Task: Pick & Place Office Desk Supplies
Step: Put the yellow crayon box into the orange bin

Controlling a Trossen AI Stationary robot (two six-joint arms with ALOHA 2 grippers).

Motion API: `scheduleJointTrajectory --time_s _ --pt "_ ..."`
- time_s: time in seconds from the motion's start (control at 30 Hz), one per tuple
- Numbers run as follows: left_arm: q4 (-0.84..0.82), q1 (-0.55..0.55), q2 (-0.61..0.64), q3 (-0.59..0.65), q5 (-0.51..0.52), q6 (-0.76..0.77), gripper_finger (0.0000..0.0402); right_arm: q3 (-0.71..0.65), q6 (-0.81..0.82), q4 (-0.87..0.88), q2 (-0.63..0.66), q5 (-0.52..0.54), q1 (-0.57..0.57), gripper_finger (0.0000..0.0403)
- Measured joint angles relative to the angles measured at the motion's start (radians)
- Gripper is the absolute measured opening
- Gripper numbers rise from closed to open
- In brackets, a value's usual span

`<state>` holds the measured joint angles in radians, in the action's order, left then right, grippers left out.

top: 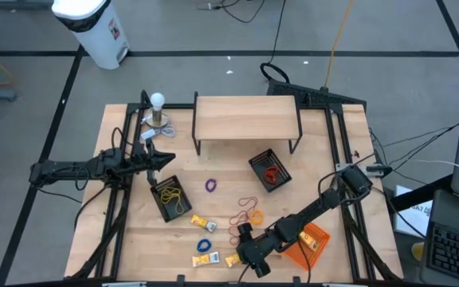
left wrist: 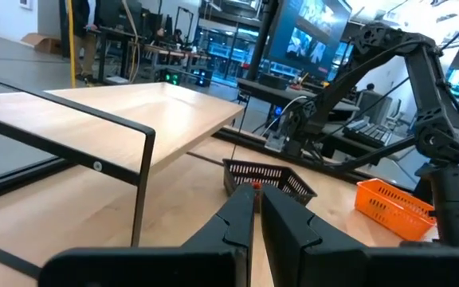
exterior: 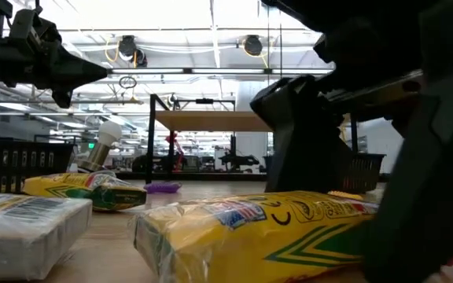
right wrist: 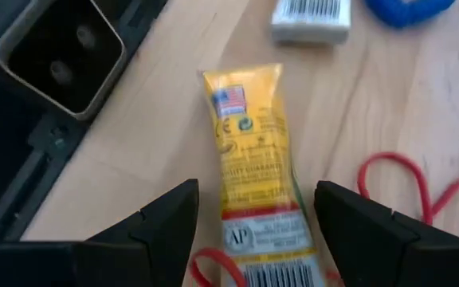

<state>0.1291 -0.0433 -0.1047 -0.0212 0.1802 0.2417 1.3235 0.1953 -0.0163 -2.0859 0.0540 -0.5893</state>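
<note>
The right gripper hung with jaws spread over a yellow-and-white rectangular packet lying on the wooden table, not yet gripped. The left gripper waited pressed shut above the left black mesh tray. Both trays already held some supplies, while several bands and packets lay loose, so I judged much was left.

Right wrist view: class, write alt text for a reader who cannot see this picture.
The right gripper hangs with open jaws over a yellow-and-white rectangular packet lying on the pale wooden table. Thin red rubber-band loops lie beside the packet, with a white barcoded packet and a blue rubber band beyond.
</note>
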Motion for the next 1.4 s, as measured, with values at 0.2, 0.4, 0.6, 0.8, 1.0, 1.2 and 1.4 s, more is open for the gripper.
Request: scheduleJointTrajectory --time_s 0.2,0.4,0.6,0.8,1.0,1.2,1.4 --pt "-0.001 0.0 0.0 0.0 0.0 -0.001 0.0024 0.001 0.029 -0.018 -0.01 -0.003 0.005 0.0227" --pt "-0.001 0.0 0.0 0.0 0.0 0.0 0.0024 0.001 0.072 -0.018 -0.007 0.001 0.009 0.0149" --pt "-0.005 0.0 0.0 0.0 0.001 0.0 0.0024 0.0 0.051 -0.006 0.045 -0.007 0.009 0.0068" --pt "-0.005 0.0 0.0 0.0 0.003 -0.001 0.0024 0.0 -0.025 -0.006 0.179 -0.007 0.01 0.0082" --pt "-0.006 0.0 0.0 0.0 0.003 -0.002 0.0024 0.0 -0.123 0.009 0.337 -0.006 0.021 0.0103" --pt "-0.017 0.0 0.0 0.0 0.003 -0.002 0.0024 -0.059 -0.231 0.012 0.521 -0.007 0.045 0.0081" --pt "0.007 0.0 0.0 0.0 0.004 -0.049 0.0024 -0.226 -0.241 -0.11 0.739 -0.007 0.083 0.0085"
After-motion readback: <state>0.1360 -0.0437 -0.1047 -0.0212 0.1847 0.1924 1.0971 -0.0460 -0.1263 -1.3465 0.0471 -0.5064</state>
